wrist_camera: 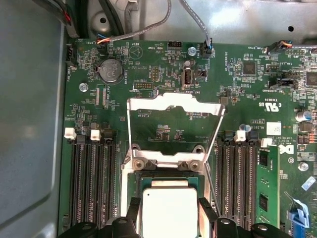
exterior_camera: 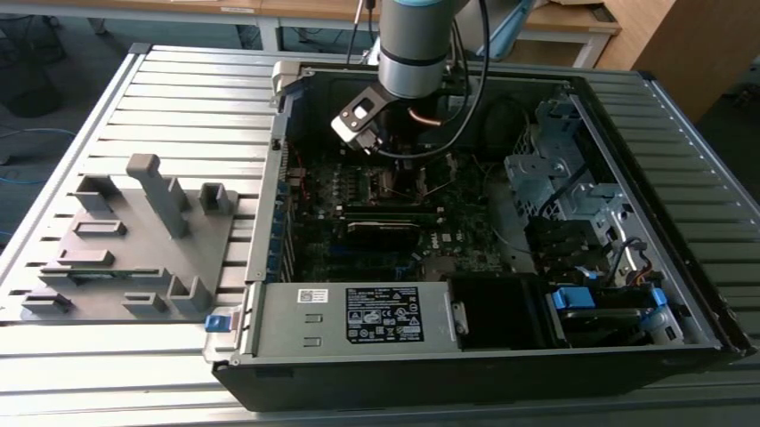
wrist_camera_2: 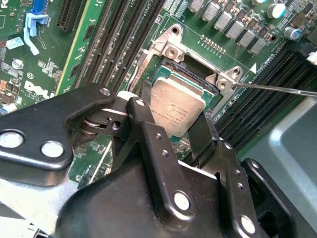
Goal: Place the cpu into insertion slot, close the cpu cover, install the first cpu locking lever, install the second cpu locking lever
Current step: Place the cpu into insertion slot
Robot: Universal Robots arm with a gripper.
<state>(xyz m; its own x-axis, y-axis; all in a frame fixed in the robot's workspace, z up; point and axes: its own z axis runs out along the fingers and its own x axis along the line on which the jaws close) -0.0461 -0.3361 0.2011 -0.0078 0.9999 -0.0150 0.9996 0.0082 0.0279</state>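
The cpu (wrist_camera_2: 179, 101) (wrist_camera: 168, 206), a small square chip with a dull silver top, lies at the insertion slot (wrist_camera_2: 168, 69) on the green motherboard. My gripper (wrist_camera_2: 173, 113) (wrist_camera: 169, 214) is shut on it, one black finger (wrist_camera_2: 145, 95) against each of two opposite edges. Whether the chip is fully seated I cannot tell. The cpu cover (wrist_camera: 173, 103), a thin silver frame, stands swung open on its hinge (wrist_camera: 168, 161) beyond the slot. A thin wire locking lever (wrist_camera_2: 277, 90) sticks out beside the socket. In the exterior view the arm (exterior_camera: 410, 62) reaches down into the open computer case.
Rows of black memory slots (wrist_camera: 91, 183) (wrist_camera: 237, 183) flank the socket on both sides. The case's power supply (exterior_camera: 356, 316) and drive cage (exterior_camera: 558, 178) wall in the board. A grey fixture with upright blocks (exterior_camera: 131, 240) sits on the slatted table at the exterior view's left.
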